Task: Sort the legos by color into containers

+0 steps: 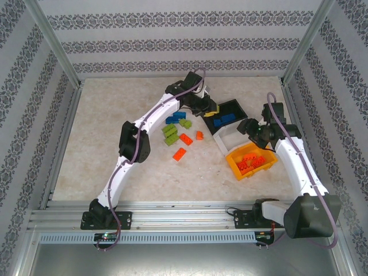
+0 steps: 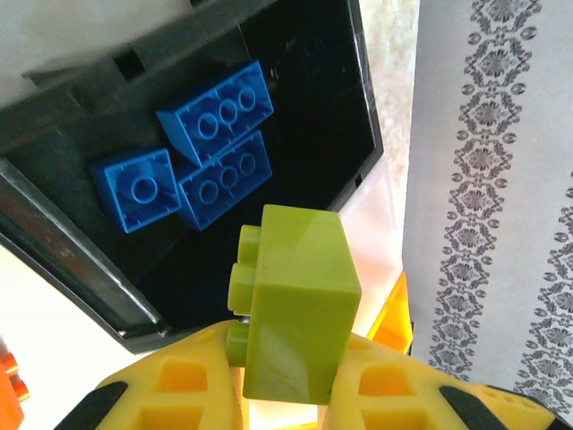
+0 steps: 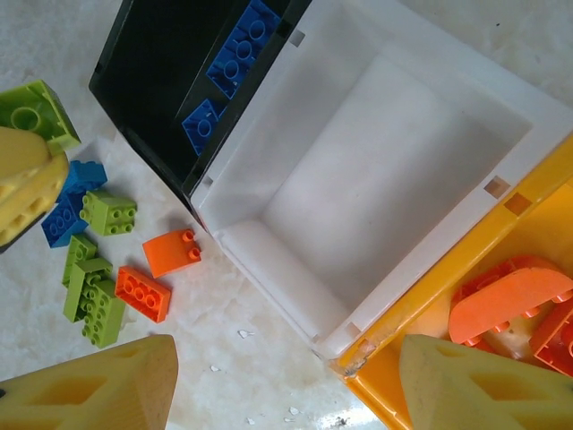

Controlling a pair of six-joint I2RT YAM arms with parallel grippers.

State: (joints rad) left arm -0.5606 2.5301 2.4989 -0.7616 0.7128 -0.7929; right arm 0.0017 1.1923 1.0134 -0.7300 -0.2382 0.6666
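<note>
**Beige table (image 1: 98, 149) mid-sort**

Grey-patterned wallpaper (image 1: 172, 46) backs the marbled surface on three sides. From the top camera, a row of containers stands at 3 o'clock from the table's middle, each touching the next. The black bin (image 1: 237, 104) lies toward 11 o'clock, the white bin (image 1: 225, 141) is in the middle, and the orange-yellow bin (image 1: 237, 167) lies toward 5 o'clock. Three blue bricks (image 2: 215, 134) lie in the black bin. Several orange-red bricks (image 1: 253, 163) lie in the orange-yellow one.

The left gripper (image 2: 286, 367) pinches a lime green brick (image 2: 300, 305) between its yellow fingers (image 2: 179, 381). The brick's studs face 9 o'clock in the wrist view. In the top view this claw hangs in the air at the black bin's 9 o'clock side. In its own camera the brick overlaps the corner where the black and white bins meet.

The right gripper (image 3: 286, 385) has its fingers spread wide. It hangs above the wall where the white and orange-yellow bins meet, at the white bin's 3 o'clock side in the top view.

A loose cluster (image 1: 171, 133) of blue, lime green and orange-red bricks lies on the table near its middle. It sits at 9 o'clock from the containers and close to them.
</note>
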